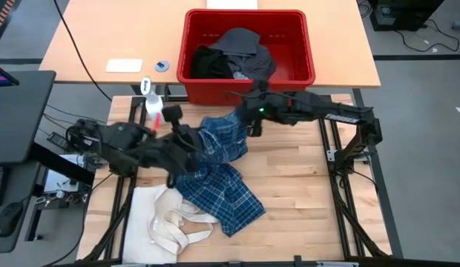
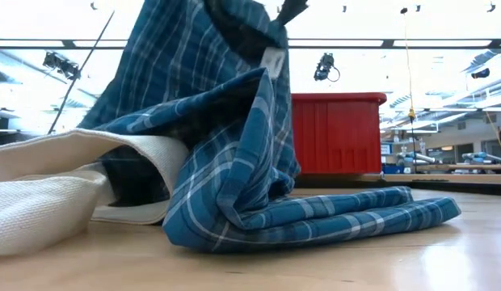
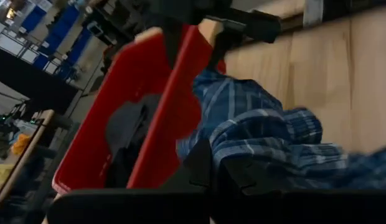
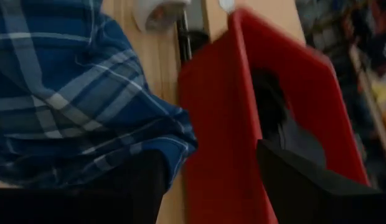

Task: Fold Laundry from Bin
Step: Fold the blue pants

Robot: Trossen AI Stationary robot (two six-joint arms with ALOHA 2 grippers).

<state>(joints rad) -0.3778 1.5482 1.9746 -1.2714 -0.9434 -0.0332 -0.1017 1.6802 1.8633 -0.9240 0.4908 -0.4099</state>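
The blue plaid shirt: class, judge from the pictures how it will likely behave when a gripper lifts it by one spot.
The blue plaid shirt will probably flop: in the low view it drapes in soft folds from its raised part. It will likely trail, since its lower end lies crumpled on the table. It may drag the canvas tote, which it overlaps.

My wooden table (image 1: 289,185) carried the blue plaid shirt (image 1: 219,185), a cream tote bag (image 1: 167,222) beside it, and a spray bottle (image 1: 153,100) near the red bin (image 1: 248,74).
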